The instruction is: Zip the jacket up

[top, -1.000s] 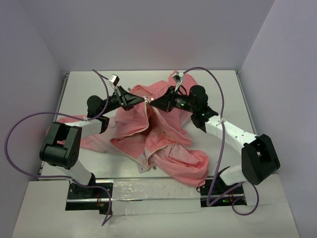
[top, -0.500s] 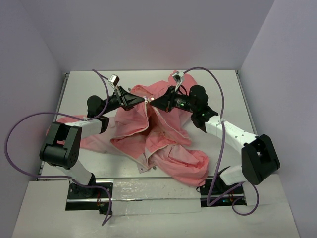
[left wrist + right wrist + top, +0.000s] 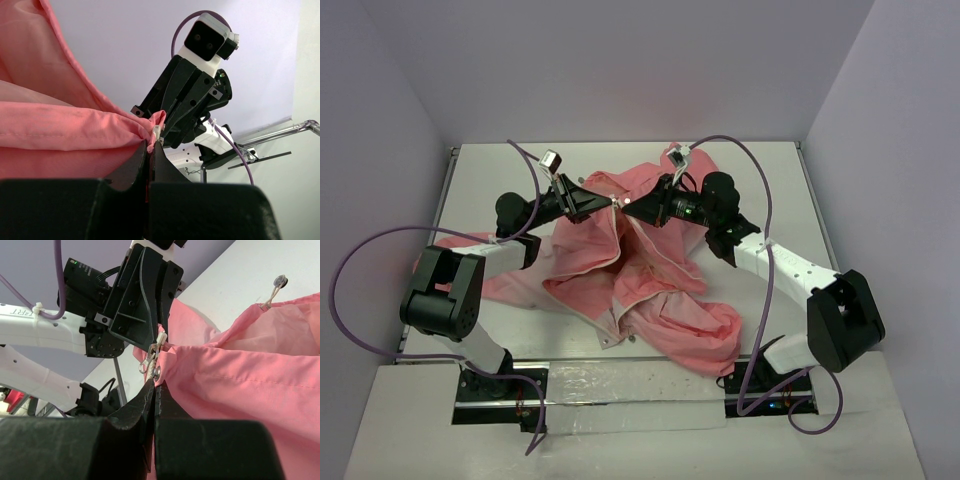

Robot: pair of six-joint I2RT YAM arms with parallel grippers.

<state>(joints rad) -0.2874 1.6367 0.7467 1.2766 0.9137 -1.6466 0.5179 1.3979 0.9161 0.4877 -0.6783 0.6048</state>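
The salmon-pink jacket (image 3: 640, 270) lies crumpled in the middle of the table, its front open and its paler lining showing. My left gripper (image 3: 611, 204) and right gripper (image 3: 628, 205) meet tip to tip above its far part and hold the two front edges up. In the left wrist view the left gripper (image 3: 151, 146) is shut on a pinch of pink fabric (image 3: 65, 127) by the light zipper end. In the right wrist view the right gripper (image 3: 155, 385) is shut on the other edge, just under the metal zipper slider (image 3: 152, 356) and a snap.
The white table (image 3: 500, 170) is walled by lilac panels at the back and both sides. Purple cables (image 3: 380, 240) loop off both arms. A sleeve (image 3: 510, 285) spreads left toward the left arm's base. A drawstring toggle (image 3: 279, 281) hangs at the hood.
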